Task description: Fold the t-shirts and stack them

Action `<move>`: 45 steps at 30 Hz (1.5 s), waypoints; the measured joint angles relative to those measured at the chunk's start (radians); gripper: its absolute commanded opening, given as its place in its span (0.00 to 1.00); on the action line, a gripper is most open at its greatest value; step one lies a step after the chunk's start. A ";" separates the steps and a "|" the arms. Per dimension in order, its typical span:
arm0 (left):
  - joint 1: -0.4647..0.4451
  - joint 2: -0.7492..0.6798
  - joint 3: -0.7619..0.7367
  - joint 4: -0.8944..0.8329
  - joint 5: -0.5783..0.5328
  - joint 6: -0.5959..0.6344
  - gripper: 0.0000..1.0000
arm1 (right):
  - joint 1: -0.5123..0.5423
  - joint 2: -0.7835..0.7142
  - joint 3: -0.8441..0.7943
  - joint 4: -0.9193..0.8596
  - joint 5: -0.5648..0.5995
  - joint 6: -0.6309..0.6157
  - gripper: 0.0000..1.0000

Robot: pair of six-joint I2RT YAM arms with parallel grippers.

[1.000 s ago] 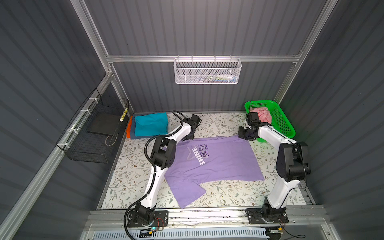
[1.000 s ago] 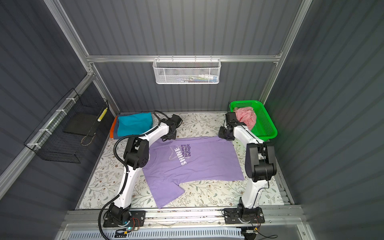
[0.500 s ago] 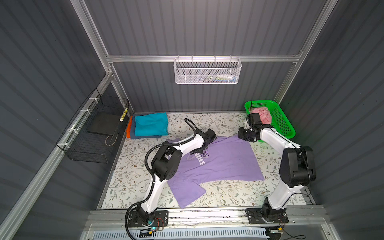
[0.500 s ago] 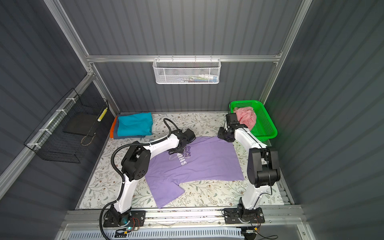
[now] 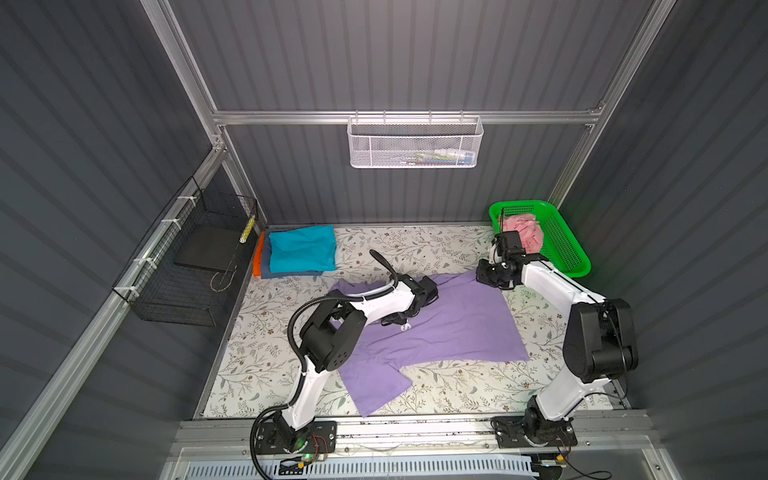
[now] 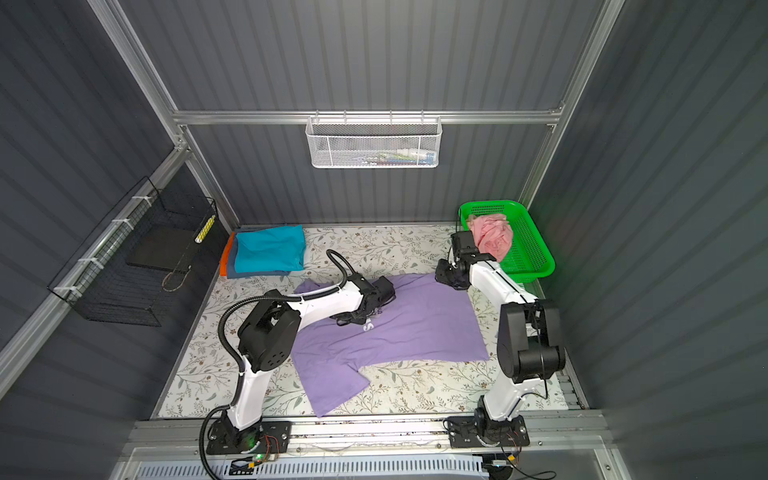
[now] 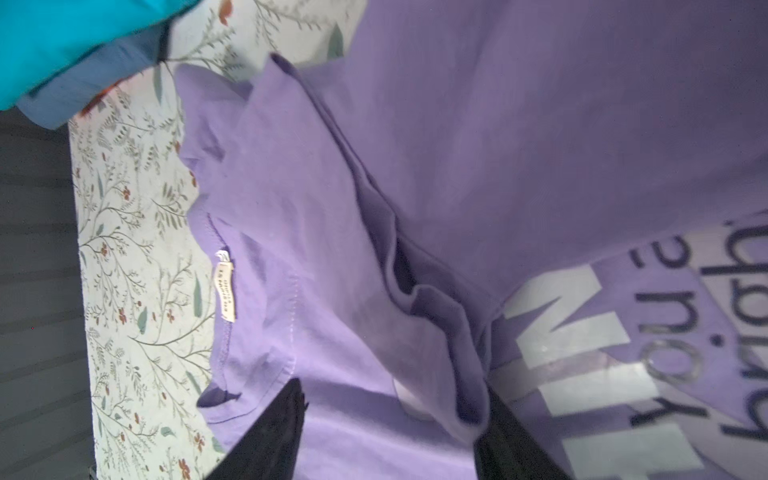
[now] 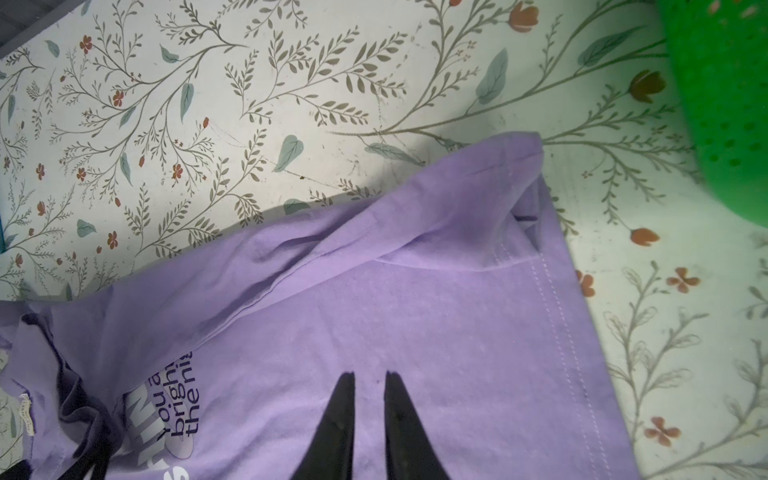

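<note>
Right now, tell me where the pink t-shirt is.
In both top views the pink t-shirt lies bunched inside the green basket at the far right corner of the table, beyond the far right edge of the spread lavender t-shirt.

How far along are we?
Done: a folded stack, teal on top, sits back left. In hand: the lavender shirt lies partly folded, the left gripper open over its fold, the right gripper at its far corner. Left: finishing it, plus the pink shirt in the basket.
</note>
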 measured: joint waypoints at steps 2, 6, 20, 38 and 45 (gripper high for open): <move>0.007 -0.051 0.008 0.007 -0.019 0.025 0.74 | 0.004 -0.004 0.000 -0.001 0.000 -0.003 0.18; 0.055 -0.065 0.116 0.041 -0.034 0.094 0.71 | 0.006 -0.024 -0.018 0.001 0.005 -0.016 0.18; 0.295 0.147 0.185 0.162 0.115 0.237 0.66 | 0.006 -0.195 -0.229 0.136 0.023 -0.060 0.20; 0.336 0.129 0.122 0.201 0.161 0.262 0.00 | 0.006 -0.215 -0.275 0.171 0.021 -0.069 0.21; 0.336 -0.076 -0.030 0.212 0.162 0.246 0.00 | 0.011 -0.213 -0.275 0.170 0.019 -0.068 0.21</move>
